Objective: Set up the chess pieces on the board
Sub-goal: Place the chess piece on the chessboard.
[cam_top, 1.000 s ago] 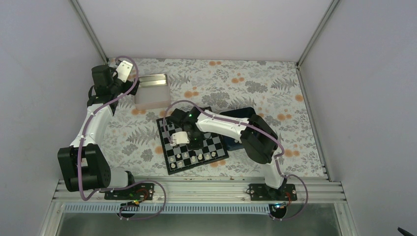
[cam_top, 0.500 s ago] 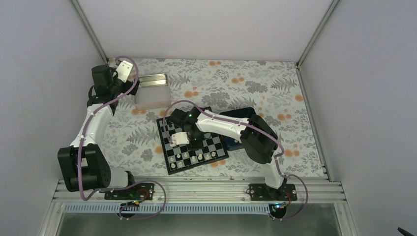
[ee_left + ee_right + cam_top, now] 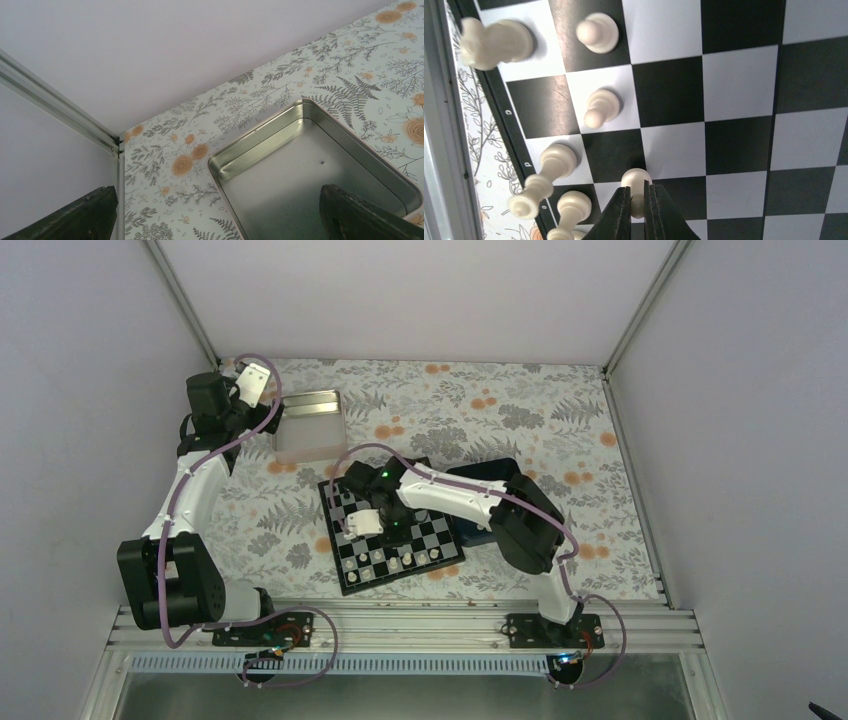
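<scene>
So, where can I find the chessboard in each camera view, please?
Top external: the chessboard lies near the centre of the picture, a little below the middle.
Left wrist: not in it; only the silver tin shows.
Right wrist: the chessboard fills nearly the whole picture; the right gripper has its jaws closed on a white pawn.
Shared landmark: the floral tablecloth.

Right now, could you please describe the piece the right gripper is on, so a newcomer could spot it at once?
On the chessboard, look to the cream pieces gathered along the lettered edge. In the pawn line just inside that edge stands one cream pawn. Unlike its free-standing neighbours, it alone is pinched between the black fingers of the right gripper.
</scene>
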